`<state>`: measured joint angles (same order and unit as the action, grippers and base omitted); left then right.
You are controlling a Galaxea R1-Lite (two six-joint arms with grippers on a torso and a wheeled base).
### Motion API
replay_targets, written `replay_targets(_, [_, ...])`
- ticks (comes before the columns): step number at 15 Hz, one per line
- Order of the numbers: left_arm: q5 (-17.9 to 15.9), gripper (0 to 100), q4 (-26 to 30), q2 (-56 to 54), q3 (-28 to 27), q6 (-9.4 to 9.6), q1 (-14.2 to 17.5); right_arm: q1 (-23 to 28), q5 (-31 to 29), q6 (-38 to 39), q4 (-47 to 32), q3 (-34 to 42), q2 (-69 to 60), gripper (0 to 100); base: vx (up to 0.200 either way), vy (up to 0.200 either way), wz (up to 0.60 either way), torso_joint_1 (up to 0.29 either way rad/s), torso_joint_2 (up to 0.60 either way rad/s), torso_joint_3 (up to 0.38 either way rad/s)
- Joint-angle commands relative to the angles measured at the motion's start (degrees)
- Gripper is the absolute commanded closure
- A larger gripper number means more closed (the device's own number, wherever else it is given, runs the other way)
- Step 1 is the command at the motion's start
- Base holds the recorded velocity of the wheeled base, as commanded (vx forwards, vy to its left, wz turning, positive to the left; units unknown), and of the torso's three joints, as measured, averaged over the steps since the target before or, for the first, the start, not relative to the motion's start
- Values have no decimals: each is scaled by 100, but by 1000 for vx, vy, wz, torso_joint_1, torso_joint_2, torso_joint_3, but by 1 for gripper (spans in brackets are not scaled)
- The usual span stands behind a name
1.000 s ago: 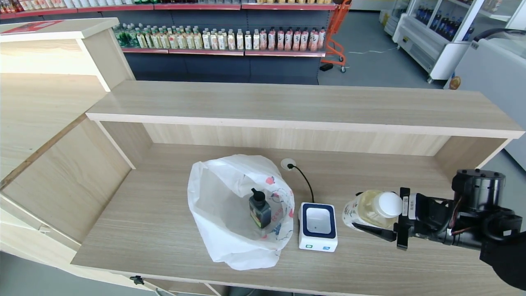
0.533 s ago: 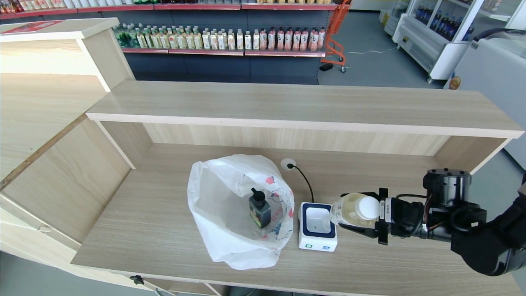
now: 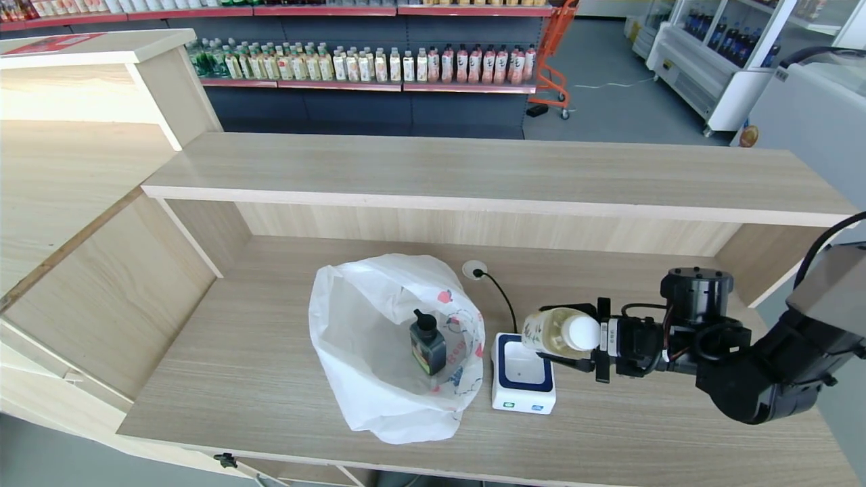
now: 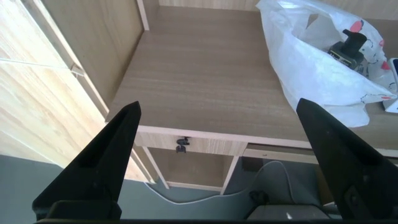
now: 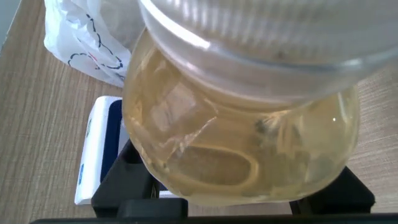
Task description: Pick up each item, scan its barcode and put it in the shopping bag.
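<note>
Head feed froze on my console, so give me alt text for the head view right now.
The right gripper holds a yellowish drink bottle roughly upright over the edge of the white scanner on the wooden counter. Left of the scanner, an open white shopping bag holds a small dark bottle.

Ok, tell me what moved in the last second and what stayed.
The right pincer, shut on the pale bottle, carried it toward the robot's left, from beside the scanner to above its right part. The shopping bag, the dark bottle inside it and the scanner stayed put.
</note>
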<state>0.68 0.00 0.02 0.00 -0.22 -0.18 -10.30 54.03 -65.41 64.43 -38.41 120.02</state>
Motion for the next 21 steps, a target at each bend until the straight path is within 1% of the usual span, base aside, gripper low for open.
replay_targets(1, [2, 0, 0, -2, 0, -4, 1, -60, 29, 11, 105, -96, 373, 100, 0, 0, 0, 0, 0, 0])
replay_targets(7, [2, 0, 0, -2, 0, -4, 1, -271, 90, 20, 219, -527, 848, 100, 0, 0, 0, 0, 0, 0])
replay_targets(12, [2, 0, 0, -2, 0, -4, 1, -244, 90, 46, 219, -501, 725, 100, 0, 0, 0, 0, 0, 0])
replay_targets(14, [2, 0, 0, -2, 0, -4, 1, -209, 99, 205, 219, -483, 593, 100, 0, 0, 0, 0, 0, 0])
replay_targets(17, [2, 0, 0, -2, 0, 4, 1, -121, 99, 706, 255, -325, 198, 100, 0, 0, 0, 0, 0, 0])
replay_targets(20, [2, 0, 0, -2, 0, -4, 1, -121, 90, 2393, 334, -254, -1086, 100, 0, 0, 0, 0, 0, 0])
replay_targets(21, [2, 0, 0, -2, 0, -4, 1, -121, 90, 2665, 334, -228, -1288, 100, 0, 0, 0, 0, 0, 0])
